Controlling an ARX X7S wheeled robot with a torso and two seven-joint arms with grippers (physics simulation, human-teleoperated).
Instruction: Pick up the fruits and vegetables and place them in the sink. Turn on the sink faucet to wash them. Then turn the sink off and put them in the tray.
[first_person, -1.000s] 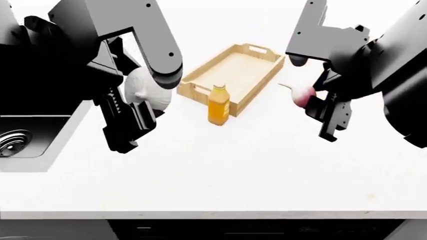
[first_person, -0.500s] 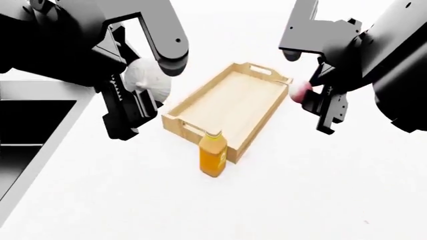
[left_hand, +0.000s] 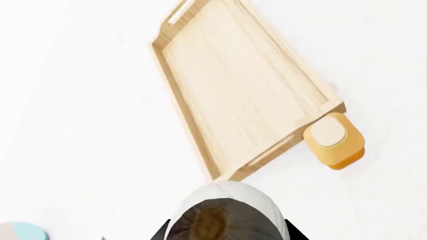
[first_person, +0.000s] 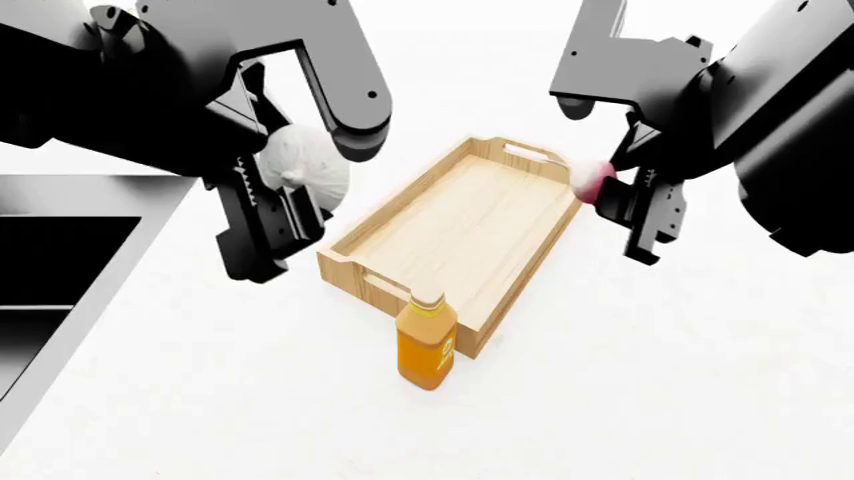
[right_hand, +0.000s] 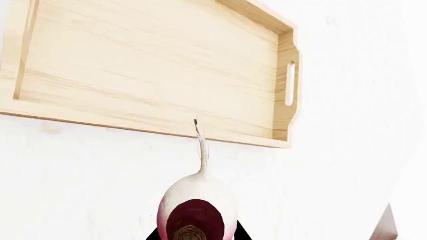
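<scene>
Left tool (first_person: 267, 215) clamped on garlic (first_person: 304, 160), right tool (first_person: 641, 205) on radish (first_person: 589, 178), at tray's (first_person: 350, 262) nine and three o'clock; only placing seems left.

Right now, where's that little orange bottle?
In the head view the orange bottle stands upright on the white counter, against the near corner of the wooden tray, between the two arms.

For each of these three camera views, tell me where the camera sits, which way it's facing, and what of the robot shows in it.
Head view: on the robot's head, looking forward and down at the white counter; both black arms show, left gripper and right gripper.
Left wrist view: near the left gripper, looking down past the whitish-grey garlic-like bulb it holds.
Right wrist view: near the right gripper, looking down past the pink-red radish it holds.
All three share the light wooden rectangular tray.
</scene>
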